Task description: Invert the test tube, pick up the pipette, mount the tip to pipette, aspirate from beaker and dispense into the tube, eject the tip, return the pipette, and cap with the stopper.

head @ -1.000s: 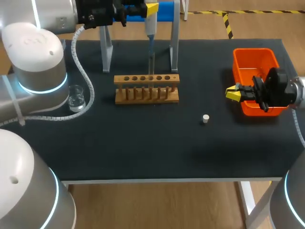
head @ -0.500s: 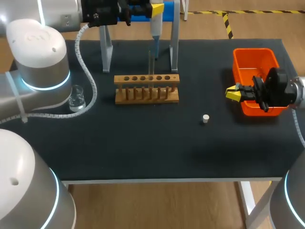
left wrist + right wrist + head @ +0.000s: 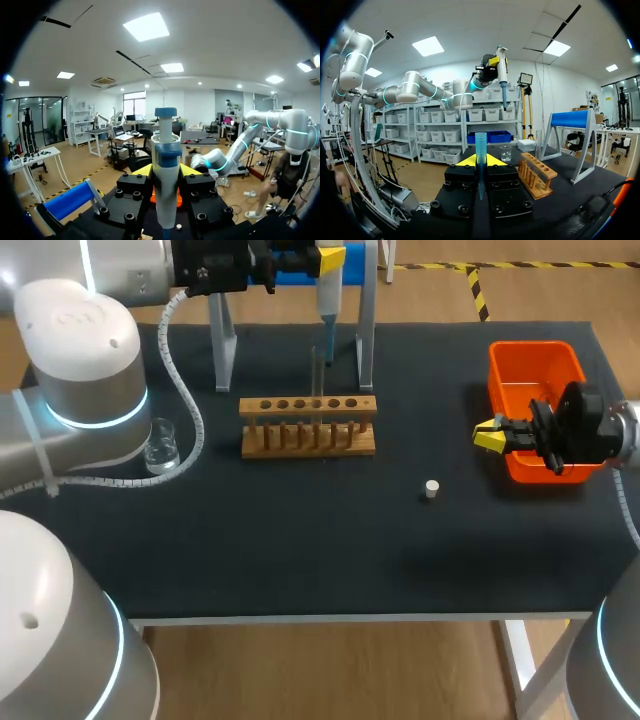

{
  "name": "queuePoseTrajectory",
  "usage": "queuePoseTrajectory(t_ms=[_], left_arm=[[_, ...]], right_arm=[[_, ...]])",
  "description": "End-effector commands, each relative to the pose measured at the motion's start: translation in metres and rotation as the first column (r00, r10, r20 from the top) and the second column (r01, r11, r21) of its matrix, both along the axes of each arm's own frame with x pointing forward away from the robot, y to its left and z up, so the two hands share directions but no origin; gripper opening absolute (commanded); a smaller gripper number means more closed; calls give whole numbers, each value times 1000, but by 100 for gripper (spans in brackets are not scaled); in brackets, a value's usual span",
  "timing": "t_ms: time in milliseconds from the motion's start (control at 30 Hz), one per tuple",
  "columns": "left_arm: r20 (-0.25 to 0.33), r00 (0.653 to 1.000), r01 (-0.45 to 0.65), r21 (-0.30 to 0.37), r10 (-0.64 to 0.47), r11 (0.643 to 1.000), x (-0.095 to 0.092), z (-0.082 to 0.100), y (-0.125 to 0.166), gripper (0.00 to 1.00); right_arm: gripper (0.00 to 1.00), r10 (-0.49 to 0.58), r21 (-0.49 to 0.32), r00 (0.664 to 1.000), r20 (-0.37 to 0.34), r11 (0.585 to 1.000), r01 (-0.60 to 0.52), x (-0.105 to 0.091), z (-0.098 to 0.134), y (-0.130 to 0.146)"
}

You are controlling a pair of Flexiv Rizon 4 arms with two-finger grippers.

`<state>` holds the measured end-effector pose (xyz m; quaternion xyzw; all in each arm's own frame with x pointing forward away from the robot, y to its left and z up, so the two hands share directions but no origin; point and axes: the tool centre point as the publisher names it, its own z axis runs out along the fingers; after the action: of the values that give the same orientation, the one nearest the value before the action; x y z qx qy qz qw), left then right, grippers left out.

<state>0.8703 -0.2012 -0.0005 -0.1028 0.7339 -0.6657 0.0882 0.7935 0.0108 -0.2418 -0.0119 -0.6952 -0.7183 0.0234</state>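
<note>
Your left claw (image 3: 320, 257) grips the pipette (image 3: 327, 302) upright, above and behind the rack (image 3: 308, 426). Your right claw (image 3: 490, 436), well right of the rack, clamps a blue tip (image 3: 480, 145). Test tube (image 3: 317, 370) stands in the rack; stopper (image 3: 431, 488) on the counter (image 3: 300, 540), right-front of the rack.

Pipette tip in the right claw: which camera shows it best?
The right wrist view: the blue pipette tip stands upright in the right claw, close up. In the head view it is too small to tell; the left wrist view misses it, filled by the pipette.
</note>
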Motion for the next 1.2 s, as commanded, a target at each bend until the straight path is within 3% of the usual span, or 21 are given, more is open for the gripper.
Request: queuePoseTrajectory(t_ms=[33, 1200], left_arm=[[0, 1000, 3, -2, -3, 1000, 1, 0, 0, 0], [0, 1000, 3, -2, -3, 1000, 1, 0, 0, 0]], right_arm=[[0, 0, -1, 1000, 0, 1000, 0, -1, 0, -1], [0, -3, -5, 1000, 6, 1000, 3, 0, 2, 3]])
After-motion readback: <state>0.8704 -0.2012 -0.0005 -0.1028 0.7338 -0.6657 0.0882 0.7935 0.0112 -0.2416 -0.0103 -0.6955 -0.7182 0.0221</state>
